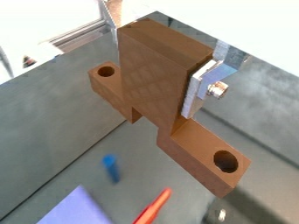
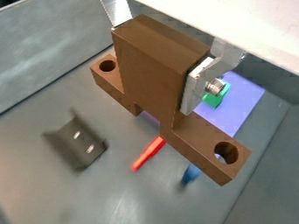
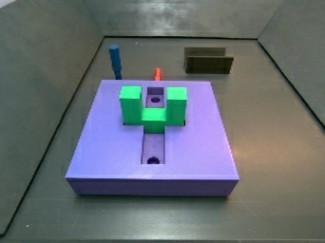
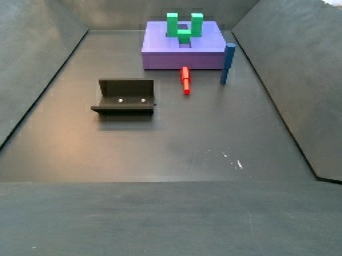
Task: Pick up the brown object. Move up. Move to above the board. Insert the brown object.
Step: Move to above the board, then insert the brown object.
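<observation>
In both wrist views my gripper point(image 1: 162, 63) point(image 2: 159, 68) is shut on the brown object point(image 1: 152, 83) point(image 2: 149, 79), a tan T-shaped block held by its upright bar. One silver finger point(image 1: 201, 87) point(image 2: 200, 87) presses its side; the other finger is hidden behind the block. The cross arms with round holes hang well above the floor. The purple board point(image 3: 197, 142) point(image 4: 158, 52) carries a green U-shaped block point(image 3: 152, 106) point(image 4: 185, 27) over its groove. A corner of the board point(image 1: 73, 208) point(image 2: 240, 101) shows below the block. Neither side view shows the gripper or the brown object.
A blue peg point(image 3: 113, 59) point(image 4: 229, 62) point(image 1: 111, 166) stands beside the board. A red stick point(image 3: 158, 73) point(image 4: 186, 79) point(image 2: 146, 154) lies next to it. The dark fixture point(image 4: 123, 98) point(image 3: 207, 61) point(image 2: 76, 140) sits on the floor. Grey walls enclose the area.
</observation>
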